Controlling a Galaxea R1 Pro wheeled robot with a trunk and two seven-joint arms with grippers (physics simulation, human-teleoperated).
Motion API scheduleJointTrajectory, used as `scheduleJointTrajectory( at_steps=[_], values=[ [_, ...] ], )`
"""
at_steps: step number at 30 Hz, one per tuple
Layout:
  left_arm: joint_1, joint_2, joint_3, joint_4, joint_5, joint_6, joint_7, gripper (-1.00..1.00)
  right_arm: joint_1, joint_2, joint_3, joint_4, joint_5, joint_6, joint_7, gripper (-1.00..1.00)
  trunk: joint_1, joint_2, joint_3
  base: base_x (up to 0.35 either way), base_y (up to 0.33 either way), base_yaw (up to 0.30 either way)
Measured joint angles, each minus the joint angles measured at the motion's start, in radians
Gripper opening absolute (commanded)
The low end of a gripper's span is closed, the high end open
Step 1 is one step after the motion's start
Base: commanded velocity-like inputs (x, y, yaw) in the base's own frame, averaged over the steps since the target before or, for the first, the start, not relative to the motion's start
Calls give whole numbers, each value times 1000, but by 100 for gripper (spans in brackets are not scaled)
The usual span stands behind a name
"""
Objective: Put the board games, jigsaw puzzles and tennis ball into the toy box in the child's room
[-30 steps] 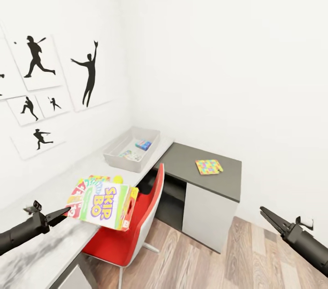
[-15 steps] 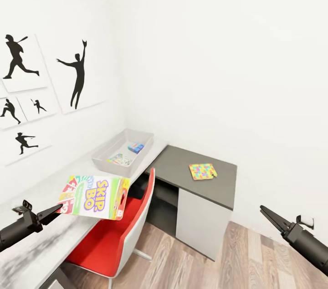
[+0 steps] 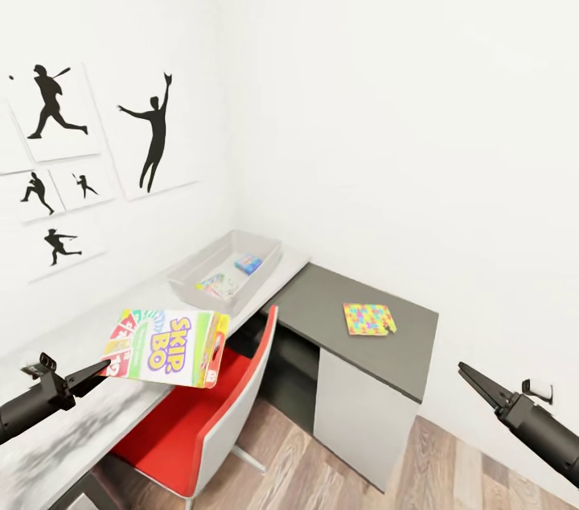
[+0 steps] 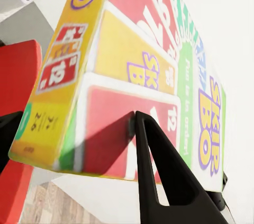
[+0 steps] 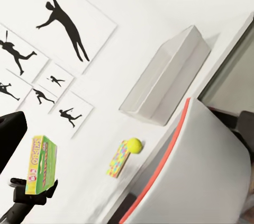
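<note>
left fingers (image 3: 103, 369) clamp Skip-Bo box (image 3: 165, 347): green-white-red, flat | right fingers (image 3: 466, 372) open, empty

Head camera high, facing the desk corner, wrist cameras sharing its Skip-Bo box (image 3: 167, 347), left one close

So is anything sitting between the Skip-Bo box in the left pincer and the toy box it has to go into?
Nothing visible blocks it. The left pincer holds the Skip-Bo box over the table edge, and the toy box lies farther along the same top. The red chair sits below the box, off that path.
</note>
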State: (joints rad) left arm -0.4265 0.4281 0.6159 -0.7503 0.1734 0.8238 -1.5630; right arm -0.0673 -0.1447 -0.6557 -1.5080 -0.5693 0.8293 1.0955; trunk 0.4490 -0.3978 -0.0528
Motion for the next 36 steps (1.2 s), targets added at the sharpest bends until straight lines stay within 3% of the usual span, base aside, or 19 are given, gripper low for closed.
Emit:
scheduleJointTrajectory(
  at_steps=[7, 27, 36],
  values=[
    [0, 0, 0, 0, -1, -1, 0, -100, 1, -1, -1, 6, 0, 0, 1, 100, 0, 0, 3, 275, -112, 129],
    [0, 1, 1, -1, -2, -3, 0, -100, 1, -2, -2, 10, -1, 1, 1, 100, 0, 0, 21, 254, -183, -149],
    [-1, 1, 1, -1, -3, -3, 0, -100, 1, -3, -1, 11, -2, 3, 0, 100, 0, 0, 21, 271, -6, -196]
  ],
)
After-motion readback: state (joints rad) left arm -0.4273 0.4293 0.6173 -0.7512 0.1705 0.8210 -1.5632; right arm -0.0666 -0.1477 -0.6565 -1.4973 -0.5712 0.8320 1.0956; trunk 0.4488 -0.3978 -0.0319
